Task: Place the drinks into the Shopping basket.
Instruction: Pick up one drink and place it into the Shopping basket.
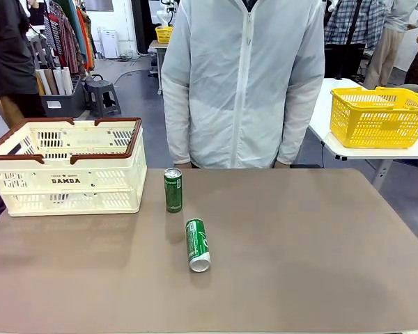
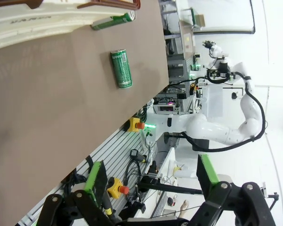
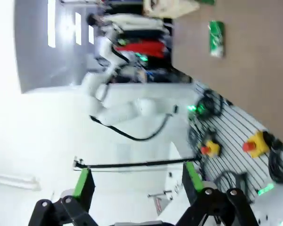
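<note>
Two green drinks sit on the brown table (image 1: pixel 299 243), both outside the Shopping basket (image 1: pixel 70 182). One, the upright can (image 1: pixel 173 190), stands near the far edge, just right of the basket and apart from its wall. Second, the lying can (image 1: pixel 198 244), rests on its side nearer the robot, silver end toward the front camera, close to the first but not touching.

The basket is at the table's far left, DAMDA print facing the robot, brown handles folded down along the rim.

A person (image 1: pixel 244 83) in a pale zipped jacket stands at the far edge, arms at the sides. A yellow basket (image 1: pixel 380 118) sits on a white side table (image 1: pixel 327 142) behind, to the right.

The left gripper (image 2: pixel 151 176) has its fingers spread wide, green pads facing each other with nothing between them. It is off the table's near edge and well apart from both cans.

The right gripper (image 3: pixel 137 181) is likewise spread wide and holding nothing. Its wrist view is blurred, with one green can far off on the table.
</note>
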You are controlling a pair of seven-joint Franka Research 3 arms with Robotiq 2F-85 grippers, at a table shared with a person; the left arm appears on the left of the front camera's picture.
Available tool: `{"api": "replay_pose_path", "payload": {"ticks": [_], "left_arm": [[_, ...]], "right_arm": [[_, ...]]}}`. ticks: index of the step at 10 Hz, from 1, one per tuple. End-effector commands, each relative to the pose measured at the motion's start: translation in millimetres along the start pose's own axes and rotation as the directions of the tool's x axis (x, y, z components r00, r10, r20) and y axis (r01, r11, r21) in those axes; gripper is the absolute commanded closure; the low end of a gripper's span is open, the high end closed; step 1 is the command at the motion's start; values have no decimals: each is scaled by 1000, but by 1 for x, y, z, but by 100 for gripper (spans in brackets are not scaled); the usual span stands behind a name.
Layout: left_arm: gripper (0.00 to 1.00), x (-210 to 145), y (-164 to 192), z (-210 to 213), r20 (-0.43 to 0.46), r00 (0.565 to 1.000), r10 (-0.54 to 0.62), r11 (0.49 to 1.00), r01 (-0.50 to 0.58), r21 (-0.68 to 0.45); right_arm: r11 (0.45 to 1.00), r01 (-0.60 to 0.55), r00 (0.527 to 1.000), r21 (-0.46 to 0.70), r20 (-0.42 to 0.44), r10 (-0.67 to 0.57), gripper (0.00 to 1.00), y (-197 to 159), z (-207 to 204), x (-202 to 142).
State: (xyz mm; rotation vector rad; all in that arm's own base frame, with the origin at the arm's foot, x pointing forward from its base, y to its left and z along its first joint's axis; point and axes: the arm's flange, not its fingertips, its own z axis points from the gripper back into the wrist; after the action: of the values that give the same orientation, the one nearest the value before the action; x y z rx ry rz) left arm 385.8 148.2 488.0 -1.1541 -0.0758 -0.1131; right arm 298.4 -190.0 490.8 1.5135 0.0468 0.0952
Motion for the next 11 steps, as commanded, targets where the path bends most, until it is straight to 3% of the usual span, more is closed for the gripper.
{"api": "replay_pose_path", "payload": {"ticks": [1, 2, 7, 8, 9, 11], "left_arm": [[0, -2, -1, 1, -4, 1000, -1, 1000, 1, 4], [0, -2, -1, 1, -4, 1000, -1, 1000, 1, 4], [0, 0, 0, 0, 0, 1000, 0, 1000, 0, 0], [0, 9, -25, -16, -4, 997, 82, 992, -81, 92], [0, 26, -58, -58, -57, 984, 166, 963, -149, 224], [0, 56, -116, -157, -106, 967, 234, 855, -152, 495]], "right_arm": [[998, -56, 997, 21, 54, 55, 0, -14, -26, 20], [1000, 0, 1000, 0, 0, 0, 0, 0, 0, 0], [1000, 0, 1000, 0, 0, 0, 0, 0, 0, 0], [1000, 0, 1000, 0, 0, 0, 0, 0, 0, 0], [1000, 0, 1000, 0, 0, 0, 0, 0, 0, 0], [1000, 0, 1000, 0, 0, 0, 0, 0, 0, 0]]}}
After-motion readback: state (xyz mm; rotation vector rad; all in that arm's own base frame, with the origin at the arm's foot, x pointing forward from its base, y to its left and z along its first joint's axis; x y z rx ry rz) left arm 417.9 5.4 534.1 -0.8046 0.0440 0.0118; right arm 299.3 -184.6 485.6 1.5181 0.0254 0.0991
